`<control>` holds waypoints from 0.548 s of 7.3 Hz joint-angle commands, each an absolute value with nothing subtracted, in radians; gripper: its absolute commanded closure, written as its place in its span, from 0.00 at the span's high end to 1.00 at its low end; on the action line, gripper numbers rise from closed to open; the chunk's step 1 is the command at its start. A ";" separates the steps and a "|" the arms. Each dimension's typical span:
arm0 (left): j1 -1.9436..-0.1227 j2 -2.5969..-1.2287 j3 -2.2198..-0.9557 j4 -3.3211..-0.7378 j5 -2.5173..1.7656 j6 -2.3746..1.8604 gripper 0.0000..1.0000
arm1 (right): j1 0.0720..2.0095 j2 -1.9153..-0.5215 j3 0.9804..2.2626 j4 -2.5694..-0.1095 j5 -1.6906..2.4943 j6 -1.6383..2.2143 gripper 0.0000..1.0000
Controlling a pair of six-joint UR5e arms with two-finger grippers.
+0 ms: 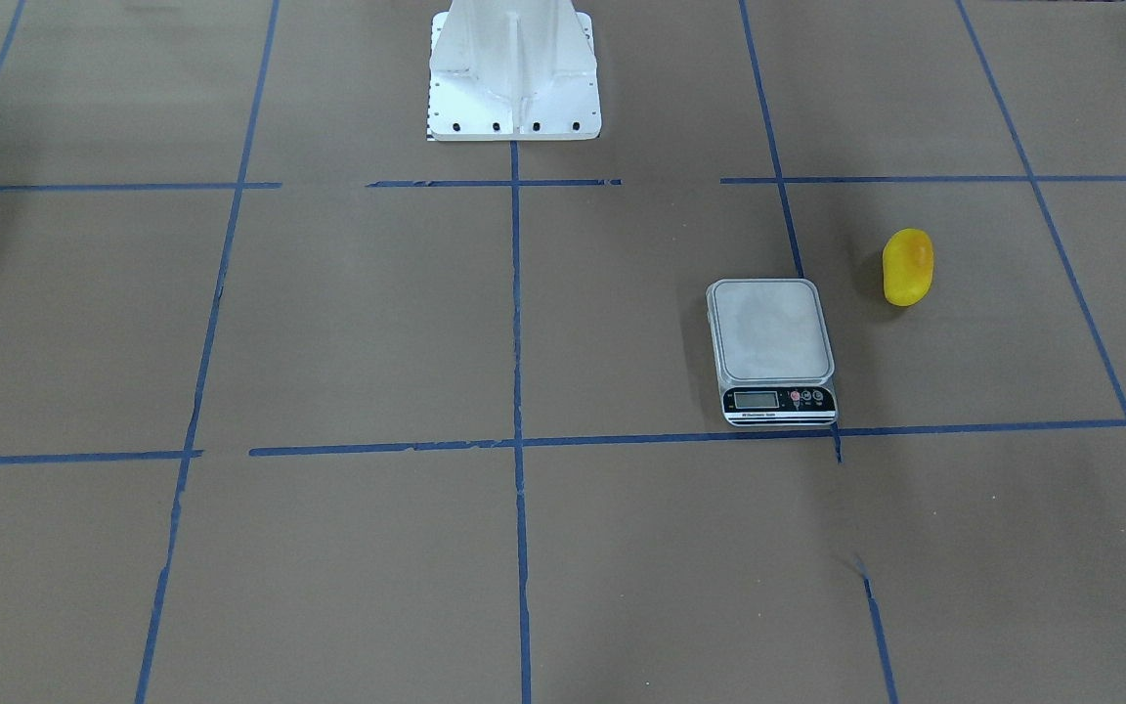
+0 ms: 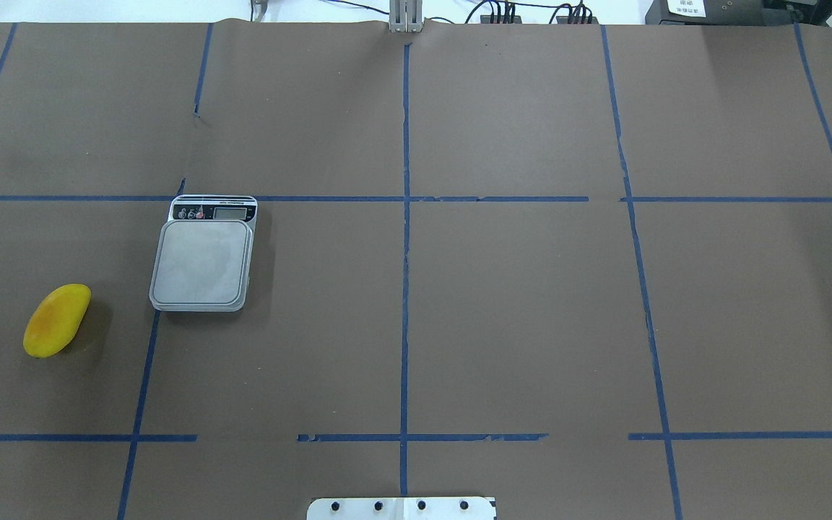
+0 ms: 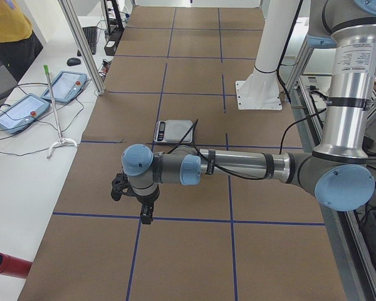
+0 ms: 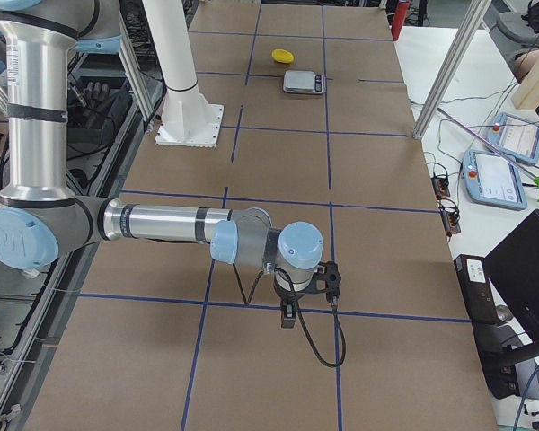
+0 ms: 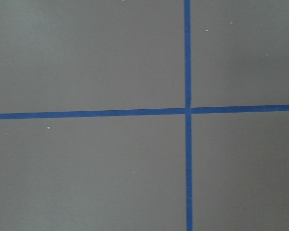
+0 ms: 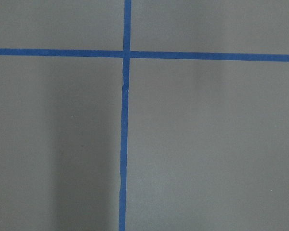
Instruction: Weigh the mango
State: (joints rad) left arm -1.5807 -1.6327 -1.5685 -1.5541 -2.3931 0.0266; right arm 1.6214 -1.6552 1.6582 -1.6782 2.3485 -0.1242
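The mango [image 2: 56,320] is a yellow oval fruit with an orange blush, lying on the brown paper on the robot's left side; it also shows in the front view [image 1: 907,266] and the right-side view [image 4: 282,56]. The kitchen scale [image 2: 203,257] stands beside it with a bare platform, also seen from the front [image 1: 770,346]. The left gripper [image 3: 144,210] hangs over the table nearer the left end than both. The right gripper [image 4: 287,312] hangs far from them at the right end. I cannot tell whether either is open or shut. Both wrist views show only paper and tape.
Blue tape lines [image 2: 405,217] divide the brown paper into squares. The white robot pedestal [image 1: 514,73] stands at the robot's edge of the table. Teach pendants [image 3: 25,106] and cables lie on the white bench beside the table.
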 commanded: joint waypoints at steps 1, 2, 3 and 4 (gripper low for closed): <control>-1.577 -1.611 -1.568 -1.666 -2.425 0.055 1.00 | 1.621 -1.655 1.658 -1.678 2.349 -0.123 1.00; -1.575 -1.612 -1.566 -1.693 -2.422 0.049 1.00 | 1.621 -1.655 1.658 -1.678 2.349 -0.124 1.00; -1.575 -1.602 -1.563 -1.695 -2.424 0.055 1.00 | 1.621 -1.655 1.658 -1.678 2.349 -0.124 1.00; -1.574 -1.589 -1.552 -1.697 -2.427 0.054 1.00 | 1.621 -1.655 1.658 -1.678 2.349 -0.124 1.00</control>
